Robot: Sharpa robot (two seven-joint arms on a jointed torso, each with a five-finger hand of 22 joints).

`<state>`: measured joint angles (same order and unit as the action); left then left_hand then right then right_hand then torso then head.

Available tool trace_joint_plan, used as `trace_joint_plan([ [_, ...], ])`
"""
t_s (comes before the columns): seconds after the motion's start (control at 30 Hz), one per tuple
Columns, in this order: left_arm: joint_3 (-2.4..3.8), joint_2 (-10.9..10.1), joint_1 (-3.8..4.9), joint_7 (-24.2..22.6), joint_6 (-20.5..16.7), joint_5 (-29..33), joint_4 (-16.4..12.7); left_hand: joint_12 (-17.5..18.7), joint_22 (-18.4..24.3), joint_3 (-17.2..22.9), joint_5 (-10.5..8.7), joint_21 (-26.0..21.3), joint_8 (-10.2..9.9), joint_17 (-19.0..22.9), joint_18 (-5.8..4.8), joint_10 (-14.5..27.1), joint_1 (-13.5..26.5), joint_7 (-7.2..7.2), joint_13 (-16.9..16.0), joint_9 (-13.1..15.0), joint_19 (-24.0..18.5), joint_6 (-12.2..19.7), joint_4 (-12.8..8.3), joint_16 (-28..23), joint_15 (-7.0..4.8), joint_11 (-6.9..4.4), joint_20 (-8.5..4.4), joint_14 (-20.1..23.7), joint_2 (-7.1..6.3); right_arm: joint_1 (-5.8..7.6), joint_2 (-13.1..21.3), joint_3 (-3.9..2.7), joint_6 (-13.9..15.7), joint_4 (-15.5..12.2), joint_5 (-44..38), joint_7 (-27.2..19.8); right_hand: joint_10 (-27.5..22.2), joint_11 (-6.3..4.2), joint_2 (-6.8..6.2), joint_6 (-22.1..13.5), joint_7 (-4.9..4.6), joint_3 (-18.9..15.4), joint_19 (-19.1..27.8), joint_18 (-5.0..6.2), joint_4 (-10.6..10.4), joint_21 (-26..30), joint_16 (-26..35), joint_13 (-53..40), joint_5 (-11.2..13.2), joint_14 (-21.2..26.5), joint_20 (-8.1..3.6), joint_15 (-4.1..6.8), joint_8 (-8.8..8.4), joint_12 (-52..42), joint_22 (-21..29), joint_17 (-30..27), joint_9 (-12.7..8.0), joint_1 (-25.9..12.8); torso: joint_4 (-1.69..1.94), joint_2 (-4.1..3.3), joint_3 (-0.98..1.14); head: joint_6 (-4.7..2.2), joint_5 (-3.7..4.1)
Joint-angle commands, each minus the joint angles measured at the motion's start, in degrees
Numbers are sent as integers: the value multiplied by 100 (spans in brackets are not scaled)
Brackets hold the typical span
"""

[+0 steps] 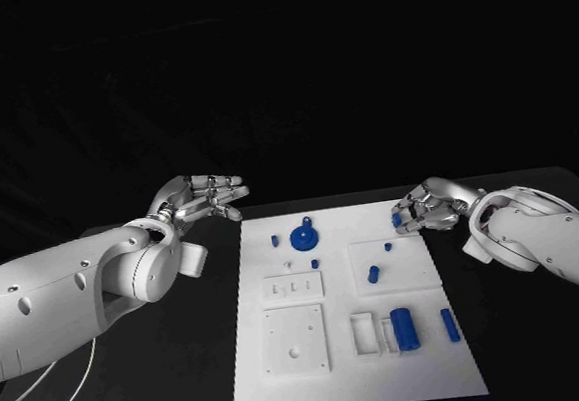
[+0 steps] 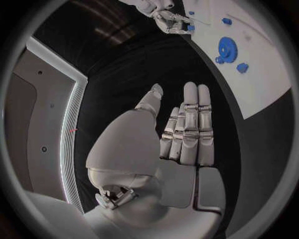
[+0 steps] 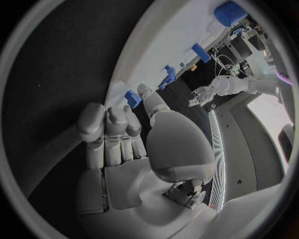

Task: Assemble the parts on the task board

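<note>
1. The left hand [image 1: 202,198] hovers off the task board's [image 1: 356,378] far left corner — fingers straight, holding nothing.
2. The right hand [image 1: 429,205] sits at the far right edge, fingers curled by a small blue part [image 1: 397,218] — grip unclear; its wrist view shows that part [image 3: 131,98] at the fingertips.

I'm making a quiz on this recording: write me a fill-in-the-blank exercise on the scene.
1. The task board is ____ in colour.
2. The gear on the board is ____ in colour.
3. The left hand holds ____.
4. The right hand hovers at the board's far ____ corner.

Missing: white; blue; nothing; right
</note>
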<state>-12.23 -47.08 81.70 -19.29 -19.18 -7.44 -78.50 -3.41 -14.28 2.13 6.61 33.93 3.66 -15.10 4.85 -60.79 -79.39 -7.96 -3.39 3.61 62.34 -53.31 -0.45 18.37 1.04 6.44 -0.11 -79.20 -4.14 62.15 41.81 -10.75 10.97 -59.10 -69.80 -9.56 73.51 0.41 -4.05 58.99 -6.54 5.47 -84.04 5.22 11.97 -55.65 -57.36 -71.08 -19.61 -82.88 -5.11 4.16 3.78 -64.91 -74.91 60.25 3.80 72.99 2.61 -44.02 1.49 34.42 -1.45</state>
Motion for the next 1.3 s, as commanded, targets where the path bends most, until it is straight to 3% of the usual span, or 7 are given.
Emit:
trace_joint_plan([
  [0.03, 4, 11, 1, -57, 99, -25, -6, 0, -5, 27, -22, 37, 26, 5, -26, 42, -33, 10, -6, 8, -37, 14, 2, 8, -1, -17, 12, 37, 0, -13, -28, -2, 68, 17, -24, -46, 42, -11, 40, 81, 13, 163, -356, 40, 34, -22, -17, -11, 91, -5, 22, -31, -19, -29, -697, 13, -7, -34, -3, 3, 3, 17, 1],
  [0.27, 4, 11, 1, -50, 106, -26, 2, 0, -5, 27, -22, 37, 26, 5, -26, 42, -33, 10, -6, 8, -37, 14, 2, 8, -1, -17, 12, 37, 0, -36, -46, -2, 50, 38, -51, -35, 54, -48, 88, 298, 65, 657, -355, 19, 134, -27, -7, -37, 395, -6, -5, -4, -25, -45, -697, 20, -8, -113, -19, 9, 4, 21, -3],
  [0.4, 4, 17, 1, -44, 112, -26, 10, 0, -5, 27, -22, 37, 26, 5, -26, 42, -33, 10, -6, 8, -37, 14, 2, 8, -1, -17, 12, 37, 0, -48, -48, -2, 61, 41, -61, -21, 47, -85, 226, 538, 120, 1036, -353, 1, 204, -27, 3, -48, 965, -6, -31, 24, -18, -41, -698, 21, 12, -50, -15, 15, 9, 10, -4],
  [0.6, 4, 27, 0, -37, 110, -27, 17, 0, -12, 25, -28, 46, 20, 8, -22, 43, -33, 4, -6, 6, -43, 22, -3, 18, -1, -15, 15, 41, 15, -62, -58, -2, 72, 35, -72, -11, 55, -118, 264, 795, 180, 1609, -346, -26, 229, -14, 24, -63, 1426, -8, -62, 55, -15, -44, -696, 18, 25, -102, -6, 15, 12, 8, -50],
  [0.87, 4, 29, -1, -34, 107, -27, 24, -1, -16, 19, -36, 50, 21, 10, -22, 45, -39, 1, -6, 6, -47, 14, -16, 23, -4, -16, 14, 43, 23, -70, -54, -2, 176, 15, -95, 47, 68, -141, 241, 975, 237, 1663, -349, -46, 157, -21, 32, -69, 1479, -12, -90, 78, -15, -39, -698, 28, 36, -147, -12, 15, 8, 27, -10],
  [1.03, 4, 32, -1, -33, 106, -27, 25, -1, -16, 19, -36, 50, 21, 10, -22, 45, -39, 1, -6, 6, -47, 14, -16, 23, -4, -16, 14, 43, 23, -72, -54, -2, 232, 13, -100, 107, 57, -121, 107, 799, 196, 1410, -351, -32, 127, -3, 35, -56, 1313, -14, -84, 63, -19, -11, -693, 37, 14, -131, -5, 11, 10, 27, 2],
  [1.3, 4, 30, -1, -29, 108, -27, 30, -2, -21, 11, -47, 55, 19, 13, -25, 40, -34, 2, -7, 5, -51, 34, -23, 26, -4, -18, 12, 44, 28, -73, -50, -2, 357, 19, -122, 167, 27, -96, 46, 618, 152, 1128, -358, -1, 19, 11, 38, -33, 1325, -17, -48, 32, -19, 30, -689, 48, 17, -97, -12, 12, 13, 17, 9],
])
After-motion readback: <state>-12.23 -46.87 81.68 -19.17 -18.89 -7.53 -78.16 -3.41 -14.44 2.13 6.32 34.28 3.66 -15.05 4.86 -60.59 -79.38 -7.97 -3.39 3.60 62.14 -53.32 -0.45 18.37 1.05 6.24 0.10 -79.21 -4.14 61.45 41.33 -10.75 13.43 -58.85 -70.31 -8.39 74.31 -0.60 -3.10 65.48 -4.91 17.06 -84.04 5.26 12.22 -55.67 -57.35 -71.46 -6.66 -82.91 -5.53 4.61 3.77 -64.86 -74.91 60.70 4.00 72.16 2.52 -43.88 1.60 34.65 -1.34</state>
